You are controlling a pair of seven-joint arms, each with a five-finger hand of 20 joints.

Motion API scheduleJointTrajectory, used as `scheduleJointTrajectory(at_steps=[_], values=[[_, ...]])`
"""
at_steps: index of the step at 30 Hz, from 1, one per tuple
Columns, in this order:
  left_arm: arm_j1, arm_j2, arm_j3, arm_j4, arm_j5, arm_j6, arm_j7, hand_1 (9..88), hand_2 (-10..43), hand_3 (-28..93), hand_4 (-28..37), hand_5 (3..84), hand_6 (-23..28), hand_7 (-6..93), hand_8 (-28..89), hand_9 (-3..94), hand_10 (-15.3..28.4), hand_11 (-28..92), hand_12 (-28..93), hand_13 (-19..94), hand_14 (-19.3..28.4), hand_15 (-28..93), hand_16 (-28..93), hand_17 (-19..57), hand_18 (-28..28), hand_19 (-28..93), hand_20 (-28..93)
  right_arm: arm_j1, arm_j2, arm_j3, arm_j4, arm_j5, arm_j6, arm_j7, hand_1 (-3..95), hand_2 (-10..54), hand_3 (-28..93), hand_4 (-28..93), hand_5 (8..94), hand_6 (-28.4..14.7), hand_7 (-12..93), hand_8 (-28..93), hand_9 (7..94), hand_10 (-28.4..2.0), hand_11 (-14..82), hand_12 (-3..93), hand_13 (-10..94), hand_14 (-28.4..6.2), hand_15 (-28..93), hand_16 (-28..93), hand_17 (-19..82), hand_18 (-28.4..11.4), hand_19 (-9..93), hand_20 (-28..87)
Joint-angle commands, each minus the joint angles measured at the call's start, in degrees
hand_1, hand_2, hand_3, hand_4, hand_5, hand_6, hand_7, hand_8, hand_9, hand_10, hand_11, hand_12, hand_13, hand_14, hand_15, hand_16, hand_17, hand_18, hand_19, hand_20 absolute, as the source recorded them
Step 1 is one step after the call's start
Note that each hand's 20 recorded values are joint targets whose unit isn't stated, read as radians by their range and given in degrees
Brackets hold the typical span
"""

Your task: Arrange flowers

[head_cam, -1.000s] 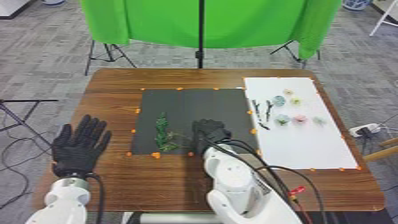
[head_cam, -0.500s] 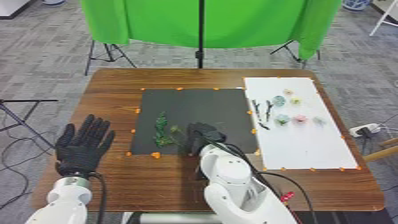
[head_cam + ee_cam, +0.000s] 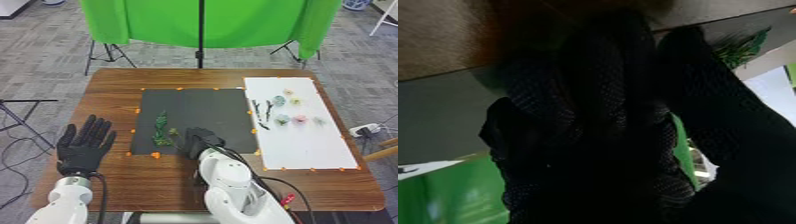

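My right hand (image 3: 202,139) is low over the front part of the black mat (image 3: 195,107), just right of the greenery (image 3: 161,130). A small green sprig (image 3: 173,132) stands out on the greenery's right side. Seen from the right wrist, the hand (image 3: 602,110) has relaxed, slightly bent fingers and a thumb set apart from them, with nothing visible between; leafy greenery (image 3: 742,49) shows beyond the thumb. My left hand (image 3: 82,152) is over the table's left side, fingers straight and spread. Dark twigs (image 3: 263,114) and small flowers, among them a pink one (image 3: 299,119), lie on the white sheet (image 3: 306,145).
Orange tape pieces (image 3: 155,155) line the edges of the mat and sheet. Black cables (image 3: 258,170) run along my right arm, beside a red object (image 3: 287,199). Beyond the brown table (image 3: 115,95) hangs a green cloth (image 3: 160,25) on a stand.
My right hand has moved toward the table's front edge and slightly left. The small sprig beside the greenery has shifted and sits closer to it. My left hand has moved slightly right.
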Motion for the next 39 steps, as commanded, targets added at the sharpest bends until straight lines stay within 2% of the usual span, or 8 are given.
scheduleJointTrajectory(at_steps=[1,4,7,14,24,29,32,39], values=[[2.5,-1.23,-0.50,-0.38,-0.57,-0.65,1.12,26.8,16.3,77,-28.3,47.6,10.9,12.7,-10,41.8,16.4,25,9,31,16.2,41,-9,-8.4,14.3,38,12,-2.1,3.3,3.1,-3.8,5.5,-1.7,3.4,34.1,-9.5,76,-22,78.2,-3.8,43,13,79.7,-17.5,47.1,30.0,75,-15.8,66,25,39,-28.4,93,61],[3.1,-1.54,-0.72,-0.61,-0.62,-0.84,1.68,26.8,16.3,77,-28.3,47.6,10.9,12.8,-10,41.8,16.3,25,9,31,16.2,41,-10,-8.5,14.3,38,12,-2.1,4.3,5.2,-6.1,7.2,-0.9,3.9,31.7,-9.5,76,-21,77.9,-4.1,49,-6,79.4,-17.6,47.8,30.7,75,-16.0,67,25,39,-28.4,93,63],[3.7,-1.82,-0.91,-0.89,-0.63,-0.89,2.22,26.7,16.3,77,-28.3,47.6,10.9,12.8,-10,41.8,16.3,25,9,31,16.2,41,-10,-8.4,14.3,38,12,-2.0,5.3,8.1,-8.1,8.1,1.4,4.3,30.7,-9.5,76,-21,76.7,-4.5,51,-10,78.9,-17.8,48.1,31.1,75,-16.1,67,26,39,-28.4,93,63],[4.4,-1.90,-1.16,-1.31,-0.73,-1.58,3.43,26.6,16.3,77,-28.3,47.6,10.9,12.6,-10,41.8,16.3,25,9,31,16.2,41,-9,-8.5,14.3,39,12,-2.3,12.7,15.0,-7.2,0.8,19.2,3.3,30.2,-9.5,75,-21,74.5,-5.1,47,-12,76.6,-18.8,45.2,28.7,71,-16.3,67,25,39,-28.4,93,64],[4.9,-2.06,-1.34,-1.53,-1.06,-1.37,4.18,26.6,16.3,77,-28.3,47.6,10.8,12.7,-10,41.8,16.3,25,9,31,16.3,41,-9,-8.5,14.3,39,12,0.5,16.1,18.5,0.1,-1.9,16.8,5.9,30.9,-9.5,77,-24,68.8,-7.8,31,-11,70.1,-20.8,41.6,25.4,66,-17.0,68,23,40,-28.2,93,72],[4.0,-2.13,-0.92,-1.19,-0.75,-1.13,3.30,26.7,16.2,77,-28.3,47.5,10.8,12.7,-10,41.8,16.2,25,9,31,16.3,41,-9,-8.5,14.3,38,12,3.1,16.6,16.3,3.9,-5.0,18.5,4.5,27.9,-9.5,76,-28,64.7,-9.7,24,-10,66.3,-22.1,36.2,22.4,62,-18.0,70,22,41,-28.3,93,74],[3.5,-1.89,-0.95,-1.21,0.37,-0.35,3.23,26.7,16.2,77,-28.3,47.6,10.8,12.7,-10,41.7,16.3,25,9,31,16.2,41,-9,-8.5,14.3,38,12,4.3,16.9,15.2,5.2,-6.8,18.5,3.3,27.4,-9.5,76,-28,62.2,-10.3,24,-10,63.0,-22.7,33.5,21.2,59,-19.2,73,23,41,-28.4,93,75],[3.3,-1.57,-0.61,-0.98,0.22,-0.63,2.71,26.7,16.2,77,-28.3,47.6,10.9,12.7,-10,41.7,16.3,25,9,31,16.1,41,-9,-8.4,14.2,38,12,6.7,16.8,12.8,8.8,-7.2,15.4,3.1,27.6,-9.5,75,-28,59.3,-10.5,27,-10,58.8,-24.1,31.2,20.1,54,-21.1,75,23,41,-28.4,93,78]])
